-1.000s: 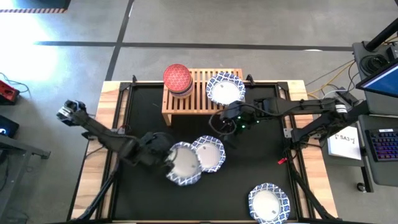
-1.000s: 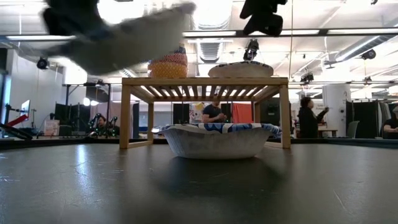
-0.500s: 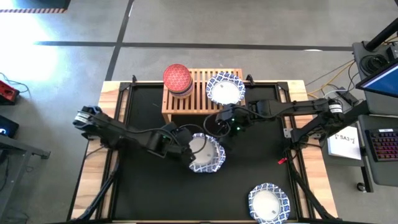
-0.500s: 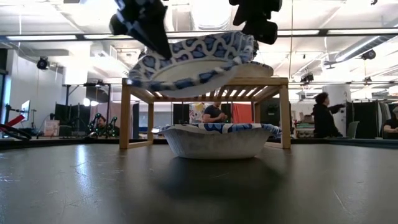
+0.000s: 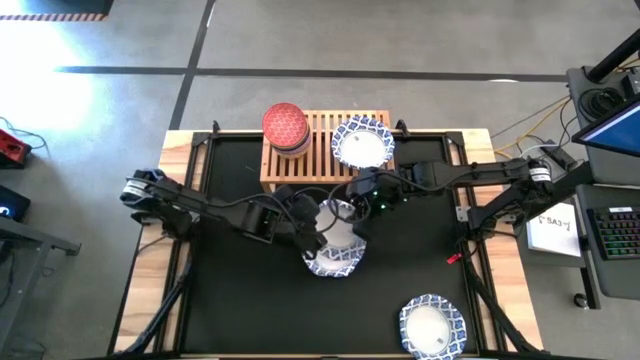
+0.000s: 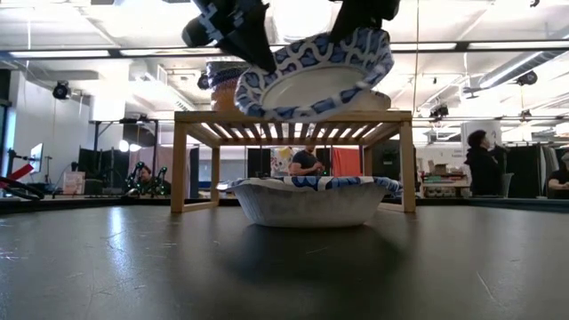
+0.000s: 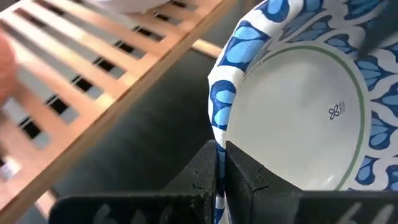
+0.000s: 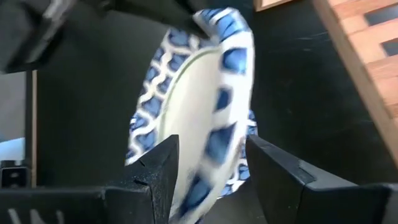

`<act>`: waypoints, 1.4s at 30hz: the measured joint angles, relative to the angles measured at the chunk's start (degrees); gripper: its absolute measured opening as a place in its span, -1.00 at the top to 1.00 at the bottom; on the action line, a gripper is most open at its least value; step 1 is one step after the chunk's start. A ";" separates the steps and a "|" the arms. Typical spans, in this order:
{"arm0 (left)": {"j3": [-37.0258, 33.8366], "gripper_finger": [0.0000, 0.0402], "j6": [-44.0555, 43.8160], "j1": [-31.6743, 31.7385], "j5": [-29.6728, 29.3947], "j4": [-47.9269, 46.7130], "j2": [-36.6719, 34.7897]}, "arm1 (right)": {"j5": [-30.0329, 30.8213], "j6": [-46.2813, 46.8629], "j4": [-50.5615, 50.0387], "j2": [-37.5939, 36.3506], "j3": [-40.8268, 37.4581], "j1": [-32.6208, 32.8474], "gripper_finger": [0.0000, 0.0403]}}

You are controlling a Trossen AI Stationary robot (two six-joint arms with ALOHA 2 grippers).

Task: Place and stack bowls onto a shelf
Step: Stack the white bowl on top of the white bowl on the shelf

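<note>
Nearest, centre frame, one white bowl [image 6: 307, 201] sits on the black table [image 6: 133, 267]. Above it the left gripper [image 7: 221, 163] pinches a tilted bowl's [image 6: 313, 76] rim while the right gripper [image 8: 208, 155] has fingers spread around it. Behind, upper centre, the shelf [image 5: 312, 150] holds a red-topped stack [image 5: 286, 127] and another white bowl [image 5: 362, 142].

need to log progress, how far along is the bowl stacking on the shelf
Done: a stack topped by a red bowl and one white bowl sit on the shelf. In hand: the left gripper pinches a tilted white bowl's rim beside the open right gripper. Left: the bowl beneath and another near the table's front edge.
</note>
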 joint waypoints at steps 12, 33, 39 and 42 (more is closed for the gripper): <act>0.68 1.00 1.59 0.09 1.31 1.16 0.08 | 4.48 -1.35 -0.46 -0.02 0.00 0.00 0.53; 7.10 0.19 13.14 -0.13 3.97 0.97 1.30 | 5.59 -1.87 -1.92 -0.11 0.00 -0.69 0.95; 9.84 0.04 18.32 -0.24 3.11 1.00 1.11 | 6.10 1.12 -6.13 -0.10 0.00 -2.18 0.95; 11.46 0.03 19.23 -0.22 1.08 -1.05 0.96 | 5.96 1.57 -7.38 -0.54 0.00 -2.61 0.95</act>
